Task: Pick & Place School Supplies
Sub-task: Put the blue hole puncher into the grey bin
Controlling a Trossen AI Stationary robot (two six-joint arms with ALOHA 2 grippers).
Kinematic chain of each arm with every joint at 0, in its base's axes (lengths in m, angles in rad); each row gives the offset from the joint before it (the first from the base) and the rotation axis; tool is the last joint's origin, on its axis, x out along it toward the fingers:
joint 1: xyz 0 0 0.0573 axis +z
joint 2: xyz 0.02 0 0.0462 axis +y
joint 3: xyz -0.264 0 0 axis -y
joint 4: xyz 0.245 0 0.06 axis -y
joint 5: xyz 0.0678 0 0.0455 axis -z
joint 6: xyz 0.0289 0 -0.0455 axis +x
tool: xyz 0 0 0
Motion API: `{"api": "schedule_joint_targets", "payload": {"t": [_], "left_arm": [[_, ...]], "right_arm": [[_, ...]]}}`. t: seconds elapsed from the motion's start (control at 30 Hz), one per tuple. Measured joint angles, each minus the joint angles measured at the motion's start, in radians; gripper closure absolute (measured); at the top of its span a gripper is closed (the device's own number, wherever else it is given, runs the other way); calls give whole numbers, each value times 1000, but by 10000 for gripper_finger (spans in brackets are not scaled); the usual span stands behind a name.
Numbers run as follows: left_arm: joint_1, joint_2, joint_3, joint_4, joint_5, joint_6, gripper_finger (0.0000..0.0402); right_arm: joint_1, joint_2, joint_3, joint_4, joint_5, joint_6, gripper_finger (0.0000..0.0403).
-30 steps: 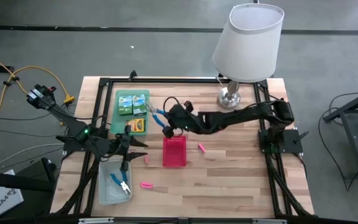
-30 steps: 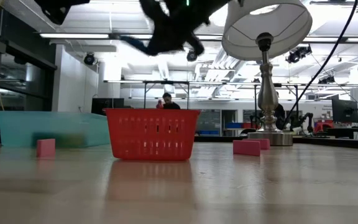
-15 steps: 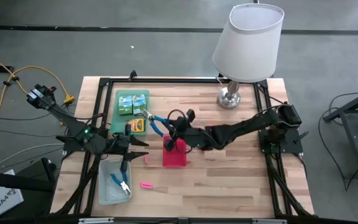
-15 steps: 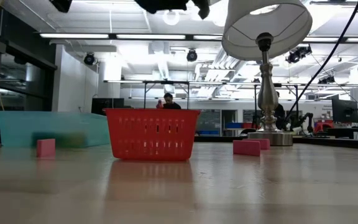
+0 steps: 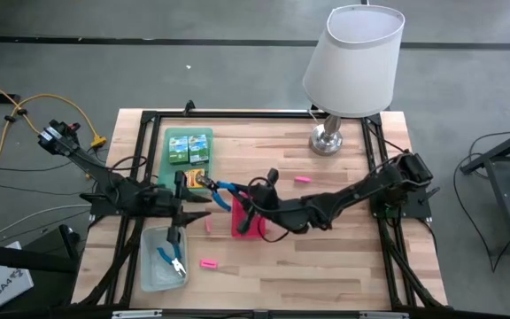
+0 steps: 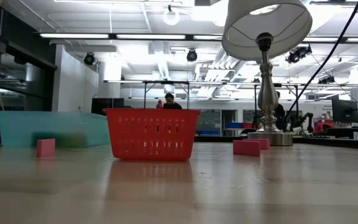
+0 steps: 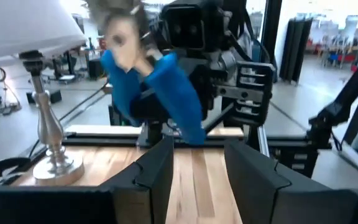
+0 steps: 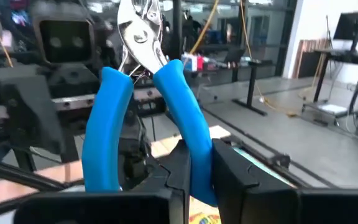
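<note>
My right gripper [image 5: 242, 198] reaches across the table over the red basket [image 5: 253, 229], shut on a blue-handled metal tool [image 5: 220, 189]. The tool's metal jaws [image 8: 140, 34] point away from the wrist toward my left gripper [image 5: 197, 206]. That gripper stands open and level just left of the tool, with nothing between its fingers [image 7: 157, 174]. Green-and-yellow boxes [image 5: 189, 149] lie on the green tray. Another blue tool [image 5: 172, 260] lies in the clear bin. Pink blocks [image 5: 302, 179] [image 5: 208, 263] rest flat on the wood. Neither gripper shows in the low view. My right gripper pinches one of the tool's two blue handles [image 8: 194, 168] between its fingers, near that handle's free end. The other handle [image 8: 107, 143] stands free beside the fingers. The fingers come level from the table's right, along the tool. The tool is lifted clear, above the table.
A lamp [image 5: 329, 139] with a wide white shade stands at the far right. The green tray [image 5: 171, 168] lies at the far left and the clear bin [image 5: 149, 270] at the near left. The red basket [image 6: 152, 134] stands mid-table. A black frame [image 5: 237, 115] borders the table.
My right gripper has carried the blue tool toward the table's near edge and upward, rising out of the low view, and has turned so the tool points at my left gripper. My left gripper has tipped up toward level and risen a little.
</note>
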Motion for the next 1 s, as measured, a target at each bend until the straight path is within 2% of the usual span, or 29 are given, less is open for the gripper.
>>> {"api": "schedule_joint_targets", "payload": {"t": [0.1,0.4,0.7,1.0], "left_arm": [[0,0,0,32,1,1,264],[41,1,0,34,127,17,262],[118,1,0,46,251,-12,221],[163,3,0,69,317,-12,217]], "right_arm": [[8,0,0,33,-3,-37,368],[11,0,0,67,-18,-67,368],[11,0,0,66,-38,-67,368],[11,0,0,70,-65,-67,368]]}}
